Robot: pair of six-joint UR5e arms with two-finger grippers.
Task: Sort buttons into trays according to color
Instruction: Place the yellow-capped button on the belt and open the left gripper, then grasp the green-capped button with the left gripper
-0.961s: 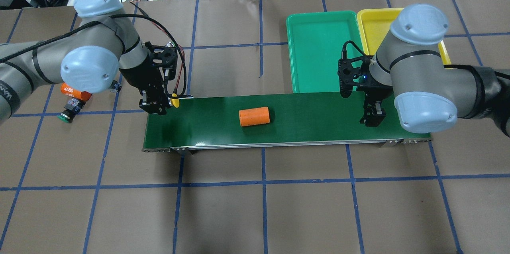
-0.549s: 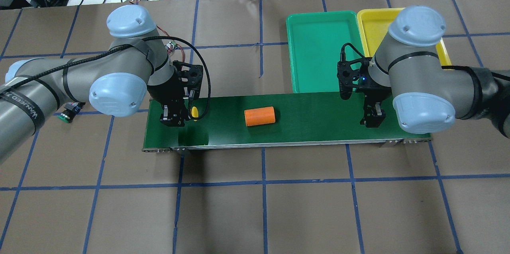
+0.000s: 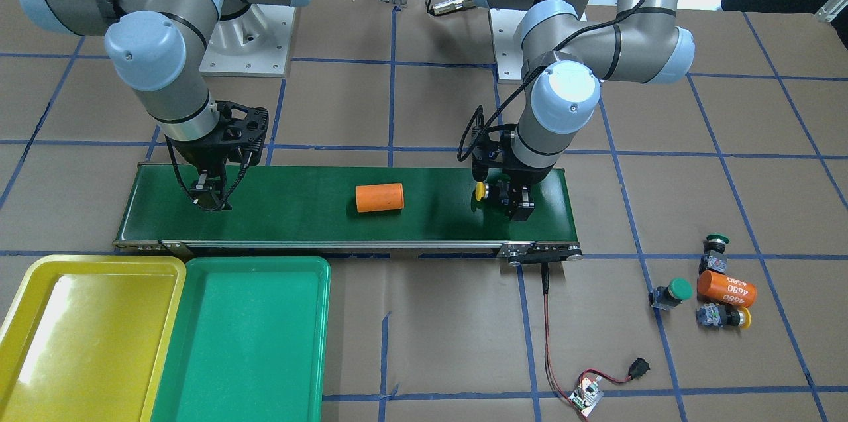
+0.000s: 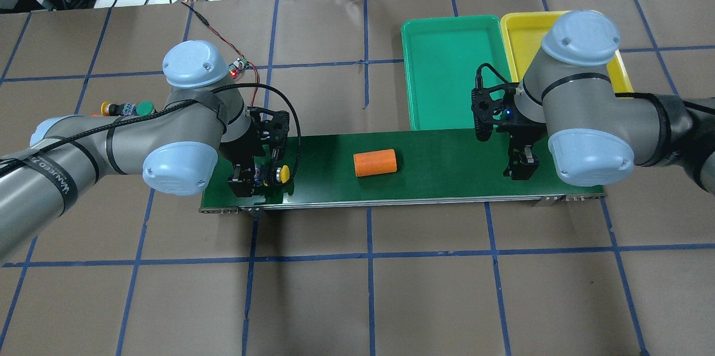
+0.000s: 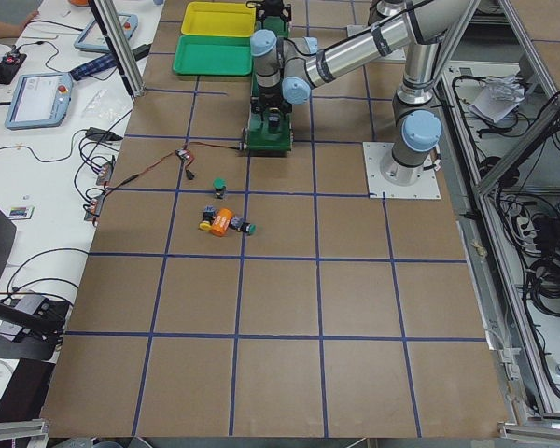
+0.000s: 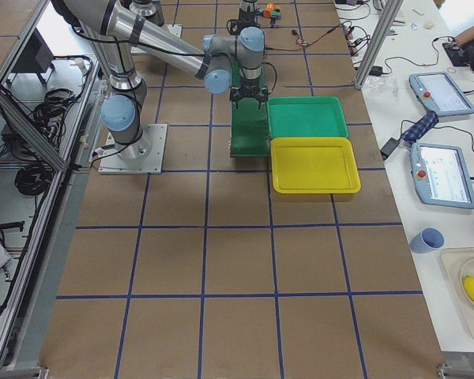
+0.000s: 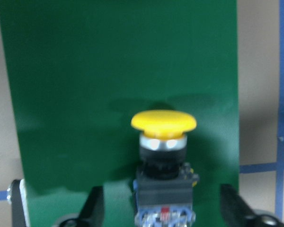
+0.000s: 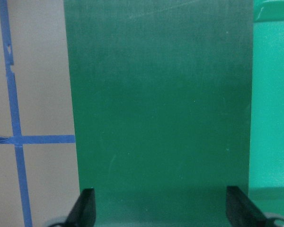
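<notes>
A yellow button (image 7: 164,142) lies on the dark-green belt, its cap pointing along the belt; it also shows in the overhead view (image 4: 283,174) and the front view (image 3: 480,192). My left gripper (image 4: 251,177) is low over it and open, with the fingers (image 7: 96,208) apart from the button's body on both sides. My right gripper (image 4: 522,169) is open and empty over the belt's other end. Two green buttons (image 3: 678,289) (image 3: 715,240) and one yellow button (image 3: 725,317) lie on the table. The green tray (image 4: 447,65) and the yellow tray (image 4: 525,37) hold nothing.
An orange cylinder (image 4: 375,162) lies on the conveyor belt (image 4: 447,160) near its middle. A second orange cylinder (image 3: 726,287) lies among the loose buttons. A small circuit board with red wires (image 3: 586,397) sits beyond the belt's left end.
My left arm moved right and toward the belt's near edge, bringing the yellow button over the belt's left end. The orange cylinder moved right along the belt. The right arm barely moved.
</notes>
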